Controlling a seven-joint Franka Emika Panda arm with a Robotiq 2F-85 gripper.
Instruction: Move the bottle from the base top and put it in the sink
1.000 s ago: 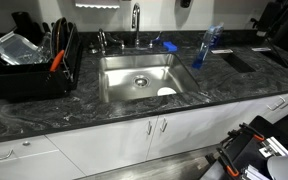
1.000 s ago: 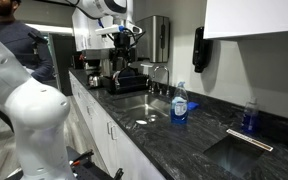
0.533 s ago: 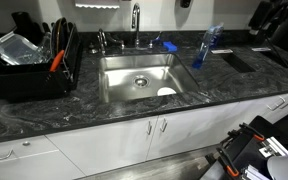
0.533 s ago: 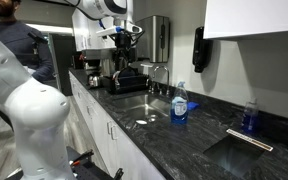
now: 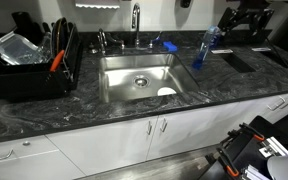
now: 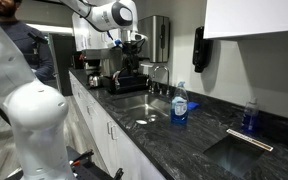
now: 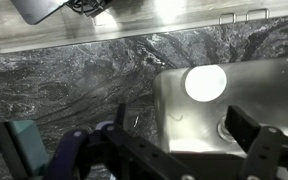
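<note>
The bottle point(image 5: 206, 45) stands upright on the counter point(image 5: 104, 113), upper right of the sink point(image 5: 119, 78), and the gripper point(image 7: 162, 140) hovers with fingers wide apart, likely ready to straddle it

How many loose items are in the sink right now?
1: a round white disc on the sink floor, in the front corner nearest the bottle. The wrist view shows it too. Anything small against the near wall could be hidden.
</note>
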